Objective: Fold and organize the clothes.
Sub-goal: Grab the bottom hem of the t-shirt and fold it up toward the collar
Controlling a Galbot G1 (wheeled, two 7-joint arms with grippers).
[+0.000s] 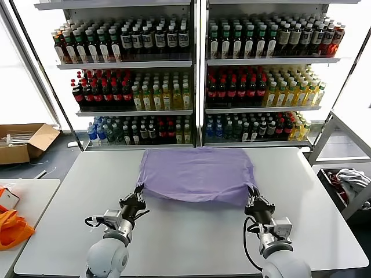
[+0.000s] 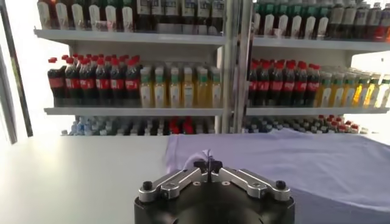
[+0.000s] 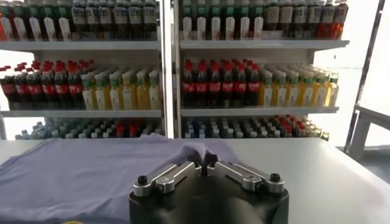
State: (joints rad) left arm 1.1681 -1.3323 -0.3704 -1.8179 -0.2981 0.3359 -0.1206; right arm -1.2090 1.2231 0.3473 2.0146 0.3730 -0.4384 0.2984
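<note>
The clothes, a lavender T-shirt, lie spread on the white table with the plain side up. My left gripper is shut on the near left corner of the shirt, and a pinch of lavender fabric shows between its fingertips. At the near right corner, my right gripper is also shut on the fabric, which bunches up over its jaws. Both corners are held slightly above the table, and the shirt stretches away from the grippers toward the shelves.
Drink shelves full of bottles stand behind the table. A cardboard box sits on the floor at the far left. Orange fabric lies on a side table to the left. A bin with cloth stands at the right.
</note>
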